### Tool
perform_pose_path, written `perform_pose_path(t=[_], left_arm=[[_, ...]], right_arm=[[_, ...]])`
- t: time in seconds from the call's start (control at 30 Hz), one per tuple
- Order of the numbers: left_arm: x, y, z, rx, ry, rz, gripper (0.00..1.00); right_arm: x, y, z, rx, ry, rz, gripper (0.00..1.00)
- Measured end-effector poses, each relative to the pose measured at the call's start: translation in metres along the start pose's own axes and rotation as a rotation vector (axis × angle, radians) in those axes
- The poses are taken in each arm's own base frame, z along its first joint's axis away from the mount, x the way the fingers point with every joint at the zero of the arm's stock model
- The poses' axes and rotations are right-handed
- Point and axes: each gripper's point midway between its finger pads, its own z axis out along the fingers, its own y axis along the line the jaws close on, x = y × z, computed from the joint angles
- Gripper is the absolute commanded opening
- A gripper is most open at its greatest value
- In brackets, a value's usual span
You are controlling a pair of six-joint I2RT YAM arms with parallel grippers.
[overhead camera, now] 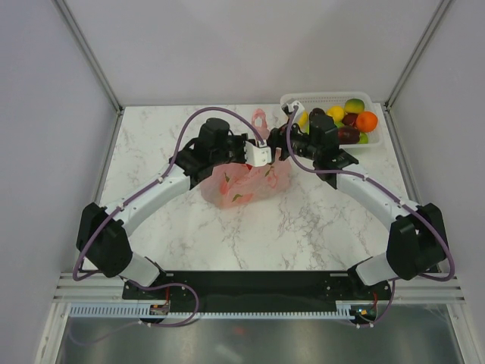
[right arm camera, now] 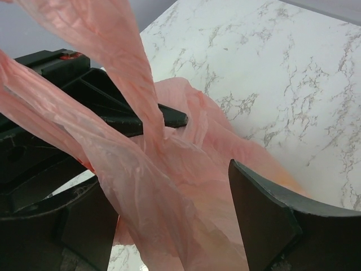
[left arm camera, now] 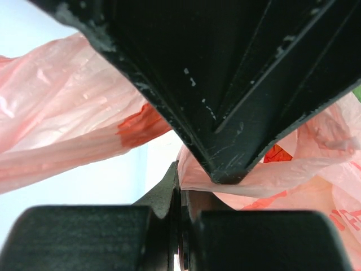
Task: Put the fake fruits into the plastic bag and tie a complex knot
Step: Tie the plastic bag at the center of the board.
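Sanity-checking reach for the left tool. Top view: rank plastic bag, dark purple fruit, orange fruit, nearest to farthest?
1. plastic bag: right up against the left tool, table centre.
2. dark purple fruit: off to the right, at the near edge of the basket.
3. orange fruit: farther right, same basket.

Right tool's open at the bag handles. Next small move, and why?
Probably close the right tool: it stands open with a handle strand of the plastic bag running between its jaws, while the left tool is shut beside it. Tying needs both grips.
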Motion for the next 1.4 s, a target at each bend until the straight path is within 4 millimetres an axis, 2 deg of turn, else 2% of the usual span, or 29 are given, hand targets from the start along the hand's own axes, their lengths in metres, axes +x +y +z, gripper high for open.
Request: perform_pose_path(t=[0.47, 0.77, 1.17, 1.23, 1.3, 1.4], left_arm=[[-0.002, -0.001, 0.0, 0.002, -0.003, -0.008, 0.02], [-0.009, -0.005, 0.002, 0.007, -0.012, -0.016, 0.02], [-0.014, -0.01, 0.0, 0.017, -0.014, -0.023, 0.03], [-0.014, -0.01, -0.001, 0.018, -0.012, -0.029, 0.03], [-0.014, -0.011, -0.001, 0.021, -0.011, -0.038, 0.03], [-0.015, -0.012, -0.003, 0.025, -0.014, -0.045, 0.03]], right_arm=[[-0.013, 0.006, -0.014, 0.027, -0.031, -0.027, 0.84], [-0.002, -0.001, -0.016, 0.06, 0.005, -0.043, 0.82], [0.0, -0.012, -0.018, 0.114, 0.012, -0.061, 0.82], [0.0, -0.013, -0.018, 0.12, 0.013, -0.065, 0.8], [0.001, -0.015, -0.018, 0.13, 0.015, -0.068, 0.71], [0.001, -0.018, -0.018, 0.146, 0.016, -0.07, 0.64]])
